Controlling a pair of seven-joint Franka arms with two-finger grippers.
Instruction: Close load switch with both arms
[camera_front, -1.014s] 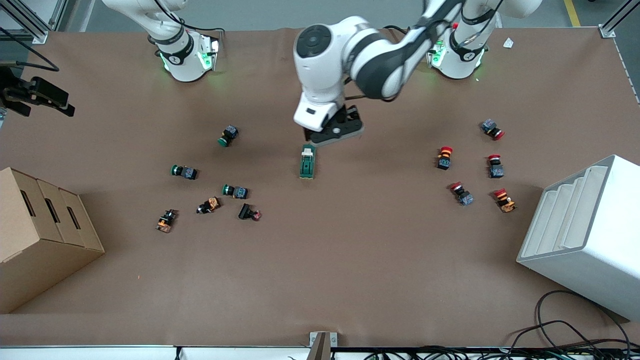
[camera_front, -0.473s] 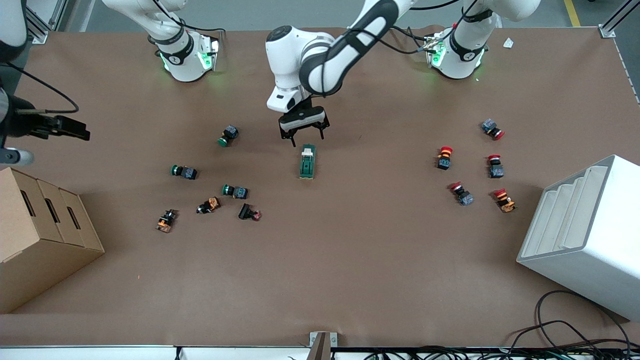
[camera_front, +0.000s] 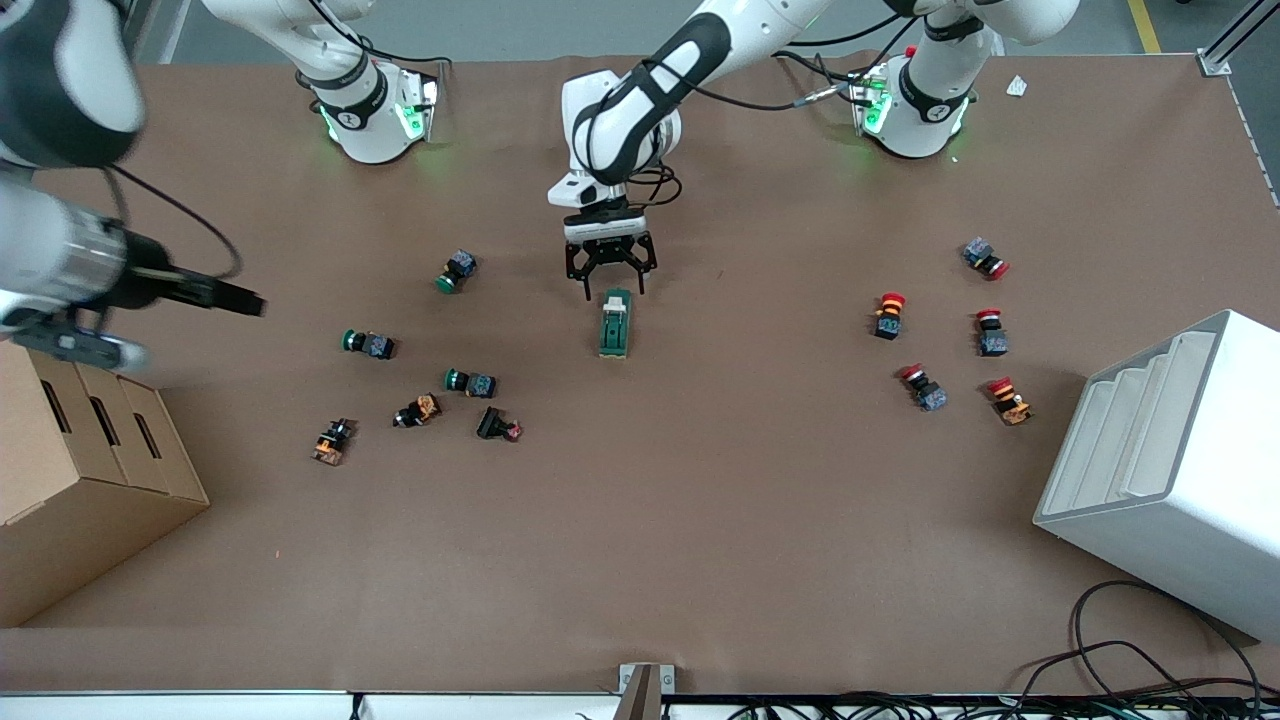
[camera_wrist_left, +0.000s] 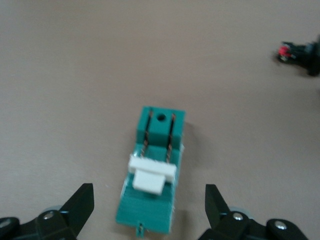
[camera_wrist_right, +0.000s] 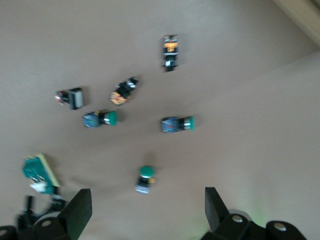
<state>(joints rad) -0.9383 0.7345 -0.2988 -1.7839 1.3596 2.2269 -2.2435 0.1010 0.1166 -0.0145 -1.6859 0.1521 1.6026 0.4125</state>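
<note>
The load switch (camera_front: 614, 324), a dark-green block with a white lever (camera_front: 616, 300) at its end farther from the front camera, lies mid-table. My left gripper (camera_front: 610, 276) hangs open just over that lever end, fingers apart on either side. In the left wrist view the load switch (camera_wrist_left: 152, 175) lies between the open fingers (camera_wrist_left: 80, 202), untouched. My right gripper (camera_front: 240, 299) is up in the air over the right arm's end of the table, open and empty. The right wrist view looks down on the scattered green and orange pushbuttons.
Green and orange pushbuttons (camera_front: 420, 390) lie scattered toward the right arm's end, and red ones (camera_front: 940, 340) toward the left arm's end. A cardboard box (camera_front: 90, 470) stands at the right arm's end and a white stepped bin (camera_front: 1170, 470) at the left arm's end.
My left gripper has swung in, turned and come down to the switch's lever end. My right arm has swept in from the table's edge toward the middle.
</note>
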